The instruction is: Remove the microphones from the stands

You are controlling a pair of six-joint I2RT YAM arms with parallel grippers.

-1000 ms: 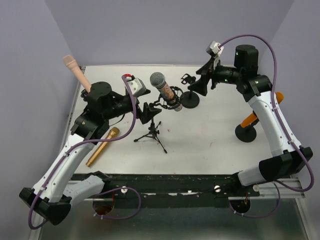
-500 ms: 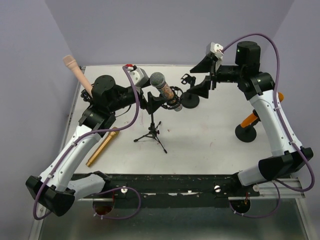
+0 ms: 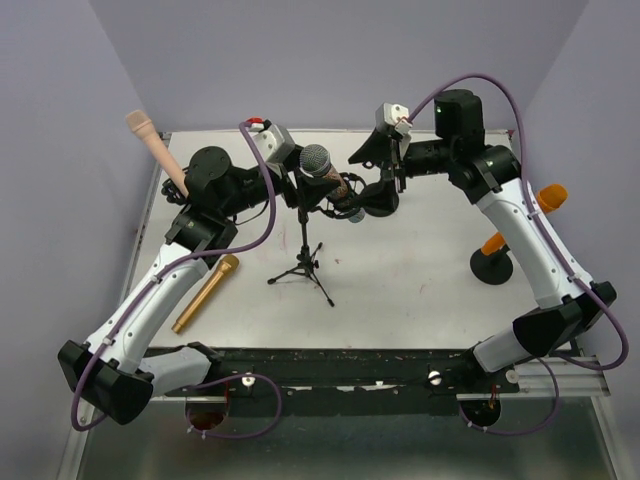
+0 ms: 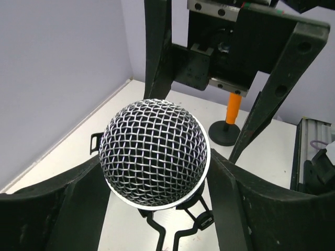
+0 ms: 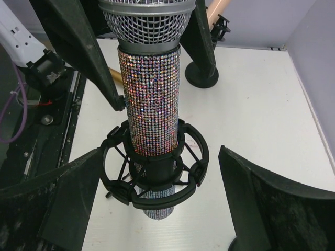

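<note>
Removal was not yet done: the glittery microphone [image 3: 318,162] sat in its shock mount [image 5: 194,154] at upper centre, left gripper [image 4: 155,162] around its mesh head, grip unclear, right gripper [image 5: 159,154] spread wide.

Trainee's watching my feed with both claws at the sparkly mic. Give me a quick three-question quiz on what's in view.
1. True or false: the rhinestone microphone is already out of its shock mount.
2. What lies flat on the table, left of the tripod stand? A) gold microphone B) screwdriver C) cup
3. Fill in: the left claw has a finger on each side of the microphone's ____.
Key: 1 false; 2 A; 3 mesh head.
</note>
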